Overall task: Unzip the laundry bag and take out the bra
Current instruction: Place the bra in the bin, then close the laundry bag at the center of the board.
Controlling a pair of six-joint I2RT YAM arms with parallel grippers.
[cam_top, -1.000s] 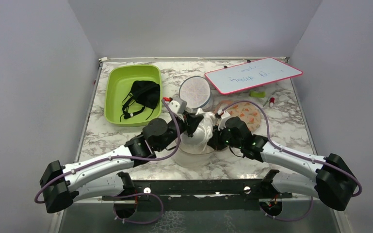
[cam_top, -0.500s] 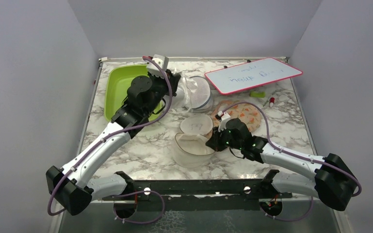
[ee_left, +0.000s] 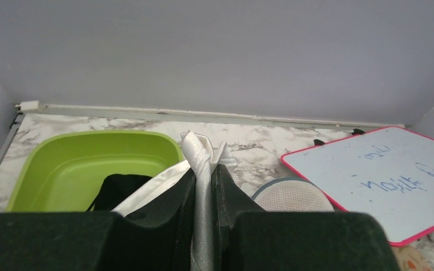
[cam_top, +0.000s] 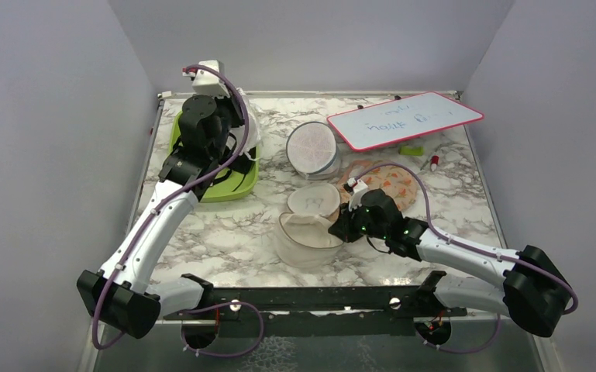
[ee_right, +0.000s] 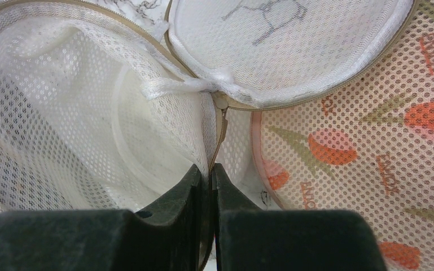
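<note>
The laundry bag [cam_top: 302, 234] sits open in the middle of the worktop [cam_top: 225, 240]. Its cream lid [cam_top: 315, 200] is flipped back toward the far side, with the small drawing facing up. The right gripper [ee_right: 210, 169] has its jaws pressed together on the bag's tan rim, just below where lid and body join. The mesh body looks hollow from the wrist view.

The left gripper [ee_left: 204, 172] is raised over the green tray [ee_left: 56, 166] at the far left, its jaws pinching a white satin cloth [ee_left: 199, 148]. The black bra [ee_left: 118, 189] lies in that tray beneath it. 1 plain gridded pod [cam_top: 312, 147] and an orange floral pouch [cam_top: 394, 182] lie behind the bag, near a whiteboard [cam_top: 403, 120].
</note>
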